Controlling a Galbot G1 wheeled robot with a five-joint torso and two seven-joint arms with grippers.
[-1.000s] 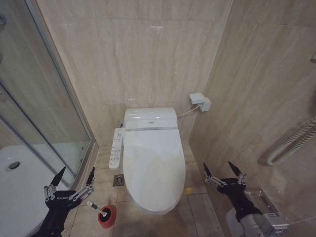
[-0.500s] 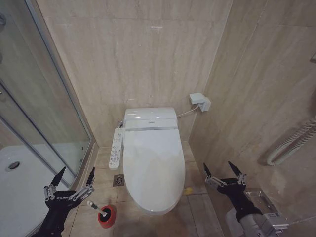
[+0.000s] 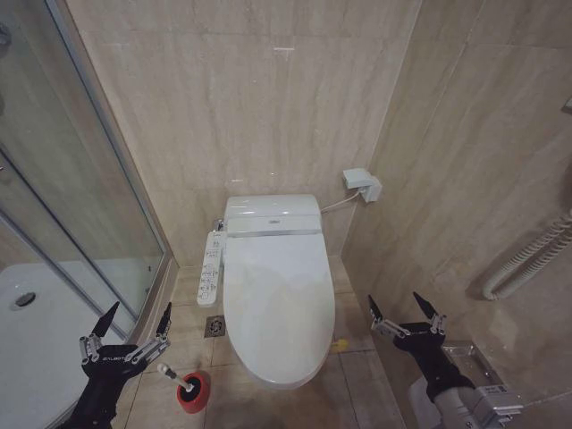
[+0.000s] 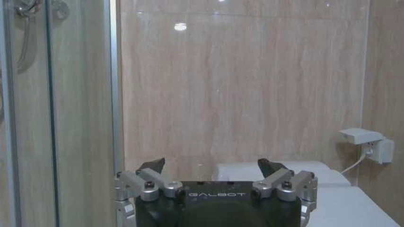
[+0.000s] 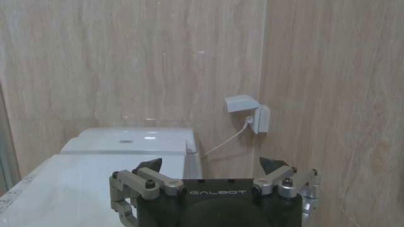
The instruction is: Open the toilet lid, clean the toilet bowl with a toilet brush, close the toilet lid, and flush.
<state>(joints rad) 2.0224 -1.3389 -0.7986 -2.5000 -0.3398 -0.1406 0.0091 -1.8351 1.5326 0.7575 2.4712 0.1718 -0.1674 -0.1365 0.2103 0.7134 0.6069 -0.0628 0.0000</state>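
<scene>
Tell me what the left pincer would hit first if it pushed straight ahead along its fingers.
Probably the tiled back wall. The left pincer, open, points forward between the glass shower screen and the toilet lid, which lies off to its side and lower. Depth is unclear, so the tank might come first.

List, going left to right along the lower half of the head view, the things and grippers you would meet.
Shower tray → left gripper → toilet brush → button panel → toilet lid → right gripper → coiled wall cord.
</scene>
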